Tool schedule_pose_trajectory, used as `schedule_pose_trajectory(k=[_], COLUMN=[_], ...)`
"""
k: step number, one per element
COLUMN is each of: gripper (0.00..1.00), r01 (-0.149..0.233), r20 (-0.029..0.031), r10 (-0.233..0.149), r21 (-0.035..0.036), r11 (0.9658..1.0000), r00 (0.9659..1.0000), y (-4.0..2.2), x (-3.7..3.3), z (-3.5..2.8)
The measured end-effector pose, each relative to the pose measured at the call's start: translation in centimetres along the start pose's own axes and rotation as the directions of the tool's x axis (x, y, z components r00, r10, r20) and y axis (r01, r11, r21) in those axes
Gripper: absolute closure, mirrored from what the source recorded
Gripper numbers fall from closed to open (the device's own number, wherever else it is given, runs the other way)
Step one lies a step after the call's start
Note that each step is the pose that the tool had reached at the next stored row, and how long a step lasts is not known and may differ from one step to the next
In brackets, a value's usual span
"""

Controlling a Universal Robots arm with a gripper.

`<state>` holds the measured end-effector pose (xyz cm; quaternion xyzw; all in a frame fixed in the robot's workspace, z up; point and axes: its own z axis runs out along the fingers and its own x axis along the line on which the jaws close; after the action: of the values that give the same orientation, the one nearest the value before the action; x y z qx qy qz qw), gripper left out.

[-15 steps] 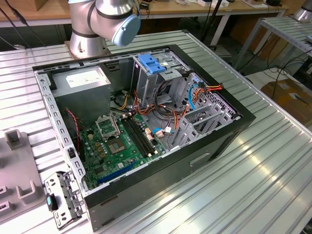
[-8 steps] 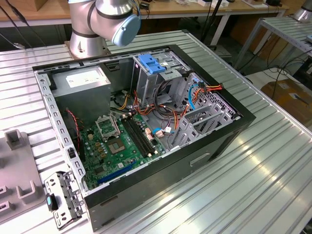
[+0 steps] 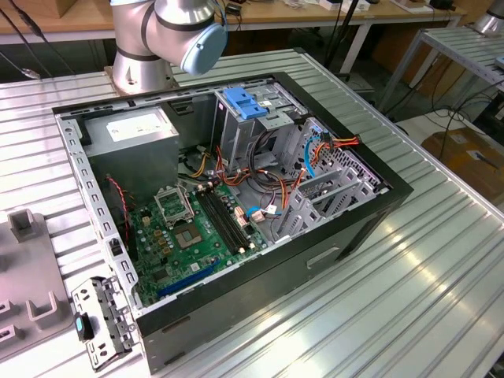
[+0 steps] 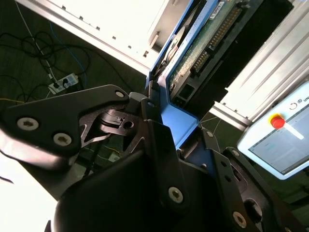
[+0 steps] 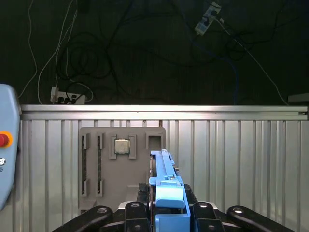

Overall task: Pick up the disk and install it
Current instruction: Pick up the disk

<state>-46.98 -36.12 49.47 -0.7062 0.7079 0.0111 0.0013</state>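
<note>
My gripper [image 5: 166, 205] is shut on the disk [image 5: 165, 180], which stands on edge between the black fingers [image 5: 137, 212], one blue side rail facing the first wrist camera. In the second wrist view the disk [image 4: 205, 41] shows its green circuit-board underside and blue rail, reaching away from the gripper [image 4: 161, 123] that clamps its near end. It is held above the ribbed metal table. In the exterior view the arm's base and elbow [image 3: 169, 31] stand behind the open computer case [image 3: 394, 193].
Inside the case sit a metal drive cage with a blue latch [image 3: 240, 102], a grey power supply [image 3: 138, 126], a green motherboard [image 3: 197, 228] and loose cables. A grey fixture plate [image 5: 120, 164] holding a chip lies under the disk. A teach pendant [image 4: 285, 135] lies beside.
</note>
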Motion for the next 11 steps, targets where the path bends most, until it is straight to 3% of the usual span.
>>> schedule_pose_trajectory(k=[4, 11], gripper=[0.63, 0.63], r01=[0.0, 0.0], r20=[0.0001, 0.0001], r10=[0.0, 0.0], r21=[0.0001, 0.0001], r11=[1.0, 1.0], r00=[1.0, 1.0], y=[-0.49, -2.14], x=[0.0, -0.01], z=[0.0, -0.02])
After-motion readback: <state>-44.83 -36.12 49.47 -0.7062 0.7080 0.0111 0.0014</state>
